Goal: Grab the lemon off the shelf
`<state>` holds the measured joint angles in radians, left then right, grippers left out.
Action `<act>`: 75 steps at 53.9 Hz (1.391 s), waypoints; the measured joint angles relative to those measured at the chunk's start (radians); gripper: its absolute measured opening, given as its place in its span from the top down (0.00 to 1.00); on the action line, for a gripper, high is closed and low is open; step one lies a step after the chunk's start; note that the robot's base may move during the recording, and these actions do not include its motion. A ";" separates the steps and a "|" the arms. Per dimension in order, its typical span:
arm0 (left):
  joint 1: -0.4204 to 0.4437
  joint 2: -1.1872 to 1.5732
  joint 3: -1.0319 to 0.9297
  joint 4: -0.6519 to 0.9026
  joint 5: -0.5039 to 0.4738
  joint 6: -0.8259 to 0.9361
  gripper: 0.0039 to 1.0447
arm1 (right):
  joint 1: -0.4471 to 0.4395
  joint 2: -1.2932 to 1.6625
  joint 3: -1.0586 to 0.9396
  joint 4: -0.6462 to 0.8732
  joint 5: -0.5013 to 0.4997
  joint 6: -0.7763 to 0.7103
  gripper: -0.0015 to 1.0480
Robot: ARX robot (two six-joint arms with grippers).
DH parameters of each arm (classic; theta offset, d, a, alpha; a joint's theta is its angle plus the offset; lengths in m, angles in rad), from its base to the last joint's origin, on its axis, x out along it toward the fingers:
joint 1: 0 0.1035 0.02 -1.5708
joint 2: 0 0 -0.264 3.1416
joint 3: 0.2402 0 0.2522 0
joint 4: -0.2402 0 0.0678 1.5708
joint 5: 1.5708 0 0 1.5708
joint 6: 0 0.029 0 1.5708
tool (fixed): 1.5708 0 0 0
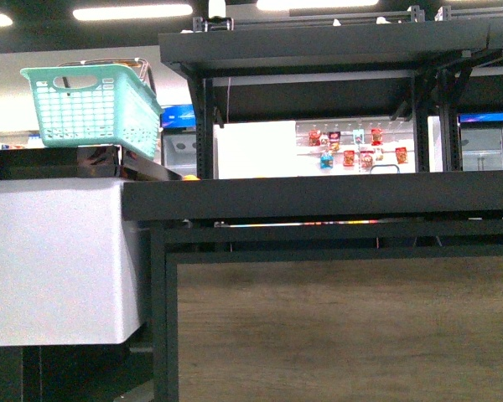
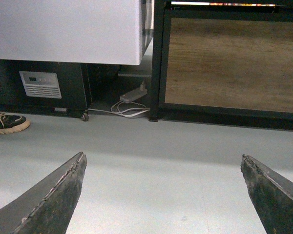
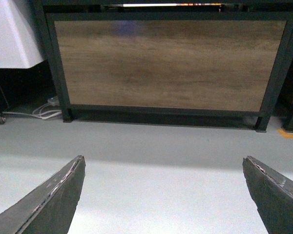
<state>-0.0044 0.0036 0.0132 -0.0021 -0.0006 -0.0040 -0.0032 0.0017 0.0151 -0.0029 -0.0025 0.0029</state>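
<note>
Both pincers, left gripper and right gripper, hang released and empty, low before the shelf; no lemon shows, probably hidden behind its raised front edge from so low.

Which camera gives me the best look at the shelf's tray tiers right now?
Front view: the shelf shows two black tray tiers and upright posts. Both wrist views catch only its wooden lower panel and frame near the floor.

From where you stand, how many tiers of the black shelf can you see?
2. The upper tier runs across the top of the front view; the lower tier sits above the wood panel. Both show only rims; more may be hidden.
</note>
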 joint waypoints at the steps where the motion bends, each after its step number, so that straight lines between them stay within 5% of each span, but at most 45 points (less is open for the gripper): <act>1: 0.000 0.000 0.000 0.000 0.000 0.000 0.07 | 0.000 0.000 0.000 0.000 0.000 0.000 0.07; 75: 0.000 0.000 0.000 0.000 0.000 0.000 0.07 | 0.000 0.000 0.000 0.000 0.000 0.000 0.07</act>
<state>-0.0044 0.0032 0.0132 -0.0021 -0.0006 -0.0040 -0.0032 0.0017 0.0151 -0.0029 -0.0029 0.0029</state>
